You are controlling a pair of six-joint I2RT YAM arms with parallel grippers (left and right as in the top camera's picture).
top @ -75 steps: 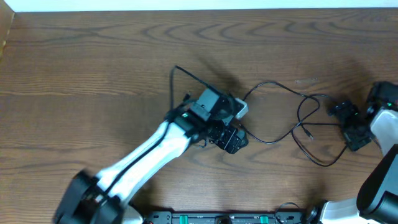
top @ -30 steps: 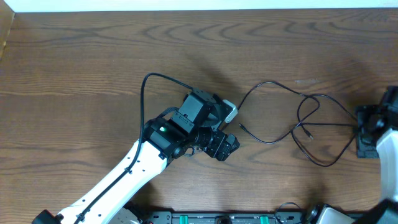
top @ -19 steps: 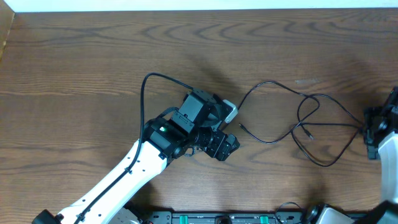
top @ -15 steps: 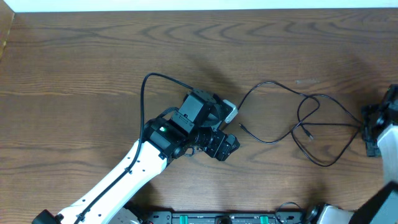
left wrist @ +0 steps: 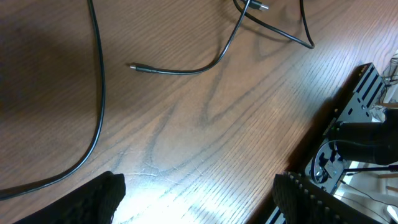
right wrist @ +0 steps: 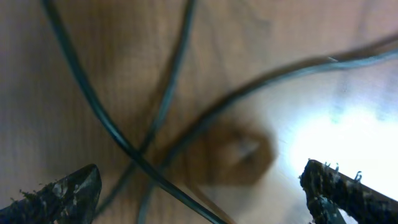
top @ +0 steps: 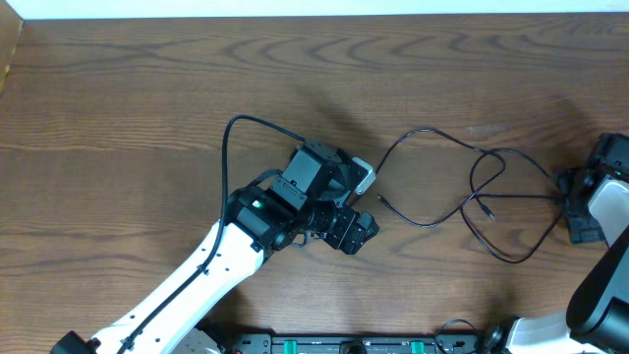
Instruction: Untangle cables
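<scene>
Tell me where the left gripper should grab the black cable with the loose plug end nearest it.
Take the black cable just behind its plug, where it lies single and flat, clear of crossings. Bring the left gripper straight down, fingers straddling it.

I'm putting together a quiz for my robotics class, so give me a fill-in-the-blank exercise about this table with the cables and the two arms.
1. The left end effector is ___ and holds nothing.
2. The black cables lie looped toward the robot's ___ side.
3. The table is made of ___.
Missing words: open; right; wood.
</scene>
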